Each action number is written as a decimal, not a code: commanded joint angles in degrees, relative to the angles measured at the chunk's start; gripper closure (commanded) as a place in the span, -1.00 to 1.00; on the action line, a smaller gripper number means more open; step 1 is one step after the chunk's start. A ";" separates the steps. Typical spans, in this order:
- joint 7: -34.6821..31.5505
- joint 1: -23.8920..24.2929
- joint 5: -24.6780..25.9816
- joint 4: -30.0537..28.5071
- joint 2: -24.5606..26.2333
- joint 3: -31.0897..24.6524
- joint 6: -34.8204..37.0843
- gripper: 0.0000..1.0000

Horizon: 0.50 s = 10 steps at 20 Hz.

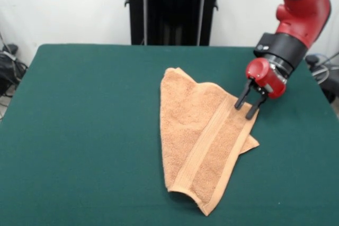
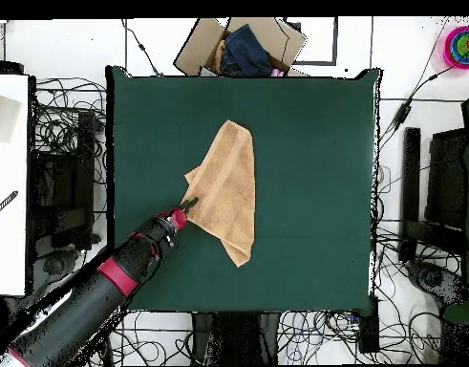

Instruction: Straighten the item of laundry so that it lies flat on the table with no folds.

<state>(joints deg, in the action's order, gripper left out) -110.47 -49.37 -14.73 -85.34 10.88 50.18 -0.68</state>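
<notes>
The light orange-tan towel lies folded over on the dark green table, a long wedge with a woven band running along its right side and a lower layer peeking out at the right. It also shows in the overhead view. My gripper hangs from the red arm at the towel's right edge, its two black fingers spread apart and empty, tips just above or at the towel's edge. In the overhead view the gripper is at the towel's left edge.
The robot's black pedestal stands behind the table's far edge. An open cardboard box with dark cloth sits beyond the table in the overhead view. Cables and black equipment lie around the table.
</notes>
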 commanded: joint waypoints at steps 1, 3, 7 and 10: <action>-10.40 -2.43 -4.62 7.08 4.56 -10.36 0.43 -1.00; -10.73 -3.03 -5.32 7.29 5.19 -9.57 0.84 -1.00; -10.73 -3.30 -5.87 7.40 5.51 -9.30 0.82 -1.00; -10.88 -3.66 -6.48 7.63 5.86 -8.87 1.06 -1.00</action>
<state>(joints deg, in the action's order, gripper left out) -110.47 -50.59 -16.08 -85.34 11.93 50.98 -0.67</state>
